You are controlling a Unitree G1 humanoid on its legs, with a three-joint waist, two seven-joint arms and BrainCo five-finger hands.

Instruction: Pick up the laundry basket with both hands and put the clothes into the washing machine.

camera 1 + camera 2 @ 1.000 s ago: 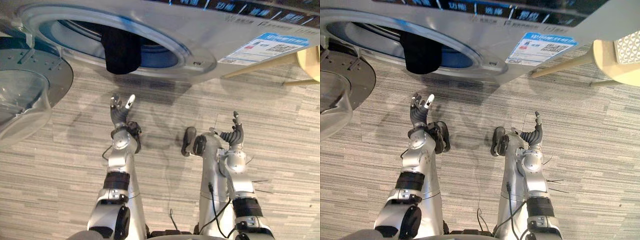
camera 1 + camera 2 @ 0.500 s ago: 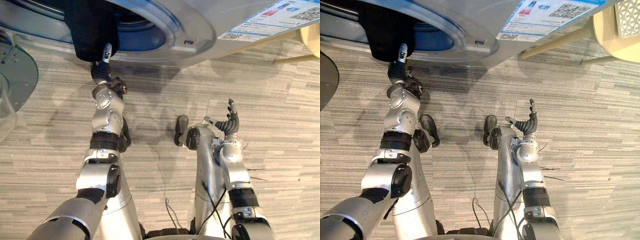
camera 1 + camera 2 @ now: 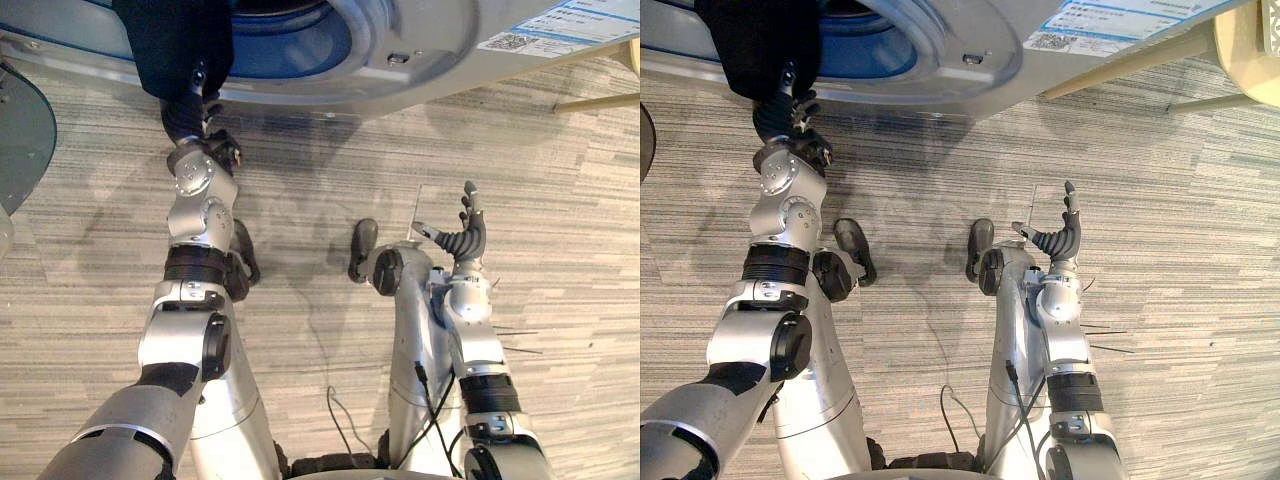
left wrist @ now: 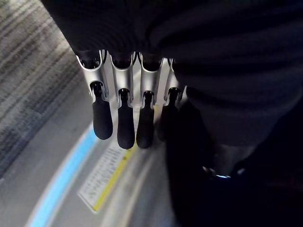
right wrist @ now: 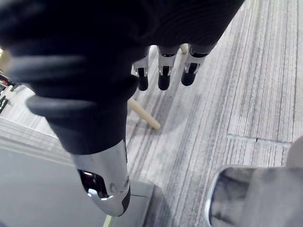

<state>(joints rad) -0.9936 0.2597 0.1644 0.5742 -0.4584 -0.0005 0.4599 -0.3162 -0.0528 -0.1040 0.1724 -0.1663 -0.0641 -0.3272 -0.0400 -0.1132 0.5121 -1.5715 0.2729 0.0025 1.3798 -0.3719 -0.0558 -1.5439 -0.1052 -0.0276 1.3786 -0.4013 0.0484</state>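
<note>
A black garment (image 3: pixel 175 40) hangs out of the washing machine's (image 3: pixel 420 50) round blue-rimmed opening (image 3: pixel 310 40) and down over its front. My left hand (image 3: pixel 188 112) is stretched up against the garment's lower hem. The dark cloth (image 4: pixel 199 179) lies right beside that hand in the left wrist view, with the machine's front behind it. My right hand (image 3: pixel 464 240) hovers open over the floor, well to the right of the opening, fingers (image 5: pixel 163 75) straight and holding nothing.
The machine's round door (image 3: pixel 20 130) stands swung open at the far left. A cream chair (image 3: pixel 1240 40) with a wooden leg (image 3: pixel 600 100) stands to the right of the machine. Grey striped carpet (image 3: pixel 320 200) lies in front of it.
My left arm has reached forward from over the floor up to the hanging garment's hem. The view has tilted downward. My right hand has stayed open in place.
</note>
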